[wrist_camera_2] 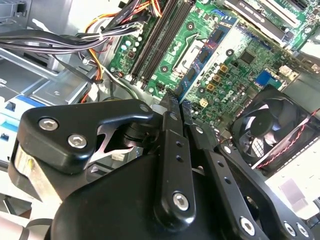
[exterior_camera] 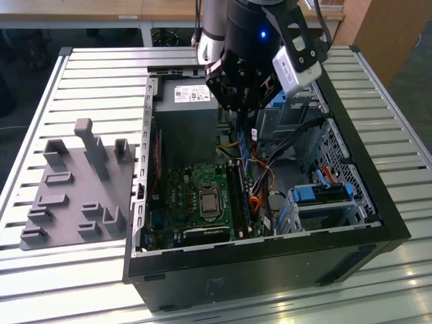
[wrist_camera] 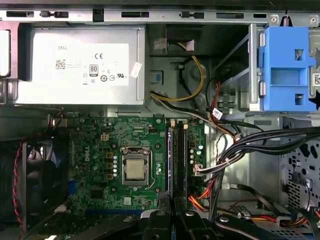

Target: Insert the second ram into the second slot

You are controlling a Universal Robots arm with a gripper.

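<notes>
1. Black fingers [wrist_camera_2: 170, 145] of the gripper [wrist_camera_2: 176, 106] sit closest in the second wrist view. They are pressed close together and clamped on a thin blue memory stick [wrist_camera_2: 205, 54].
2. That stick stands on edge and runs out from the fingertips over the green motherboard [wrist_camera: 100, 145]. Small dark chips show along its face.
3. Seen in the first wrist view, the stick is a narrow blue line lying along the two long black slots [wrist_camera: 183, 155], just beside the square processor socket [wrist_camera: 134, 169]. Whether its lower edge touches a slot cannot be told.
4. From the exterior view, the arm reaches down from above into the open computer case [exterior_camera: 270, 270], with the gripper over the motherboard.
5. Around the board are a round black fan [wrist_camera_2: 270, 125], a grey power supply [wrist_camera: 80, 65] and a blue plastic bracket [wrist_camera: 287, 70]. Black, yellow and orange cables [wrist_camera: 240, 150] run near the slots.
6. Under the case is a slatted metal table [exterior_camera: 67, 81]. A grey holder plate [exterior_camera: 74, 189] with upright pegs lies beside the case on the exterior view's left.
</notes>
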